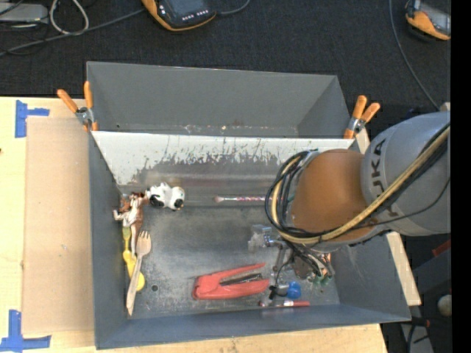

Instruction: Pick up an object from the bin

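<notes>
My jaws are down in the near right part of the bin [221, 101], at the right end of a red tool [228, 284]. The tool is long and flat, with smooth, glossy red handles and a darker strip running along its middle. It lies on the bin floor almost level from left to right, close to the near wall. Its right end reaches in under my jaws, and I cannot tell whether they touch it. The dark parts of my wrist crowd together there, so I cannot tell how far my jaws are open or whether they have hold of anything.

Just right of the tool's end sits a small blue piece [294, 289], and a thin red stick [288, 304] lies along the foot of the near wall beside it. Above them hang my rounded orange cover [331, 190] and a loop of black cables [282, 197].

The bin is dull grey metal with sloping walls, and its floor and pale far slope are scuffed with dark scratches. Along the left wall, well apart from me, lie a pale wooden fork [140, 259], a yellow plastic piece [132, 258] touching it, and a small brown and white figure [128, 210]. Near that figure stands a black and white toy cow [166, 195]. A thin pinkish rod [239, 198] lies at the foot of the far slope.
</notes>
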Motion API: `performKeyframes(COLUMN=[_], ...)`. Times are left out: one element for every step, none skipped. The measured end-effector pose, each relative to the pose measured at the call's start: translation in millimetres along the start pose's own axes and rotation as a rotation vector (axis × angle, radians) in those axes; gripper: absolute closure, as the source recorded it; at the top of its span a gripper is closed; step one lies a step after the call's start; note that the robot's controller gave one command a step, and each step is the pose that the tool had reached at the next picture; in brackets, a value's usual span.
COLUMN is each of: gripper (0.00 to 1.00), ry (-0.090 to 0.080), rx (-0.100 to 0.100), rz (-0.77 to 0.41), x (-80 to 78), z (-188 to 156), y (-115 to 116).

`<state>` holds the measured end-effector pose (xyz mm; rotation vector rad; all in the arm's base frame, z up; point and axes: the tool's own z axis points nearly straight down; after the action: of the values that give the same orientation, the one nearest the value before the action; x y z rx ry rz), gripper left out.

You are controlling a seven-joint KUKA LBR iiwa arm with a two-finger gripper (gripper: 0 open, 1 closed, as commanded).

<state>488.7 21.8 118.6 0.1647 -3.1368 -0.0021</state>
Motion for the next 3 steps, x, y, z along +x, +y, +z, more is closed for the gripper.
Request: performKeyframes(gripper=[0.00,0.00,1.00], ry=[-0.006,0.000,-0.003], rx=[0.002,0.001,0.000], rz=[-0.153,-0.222,-0.525], x=[-8.4,-8.8,-48.2], z=[26,36,49], y=[21,28,41])
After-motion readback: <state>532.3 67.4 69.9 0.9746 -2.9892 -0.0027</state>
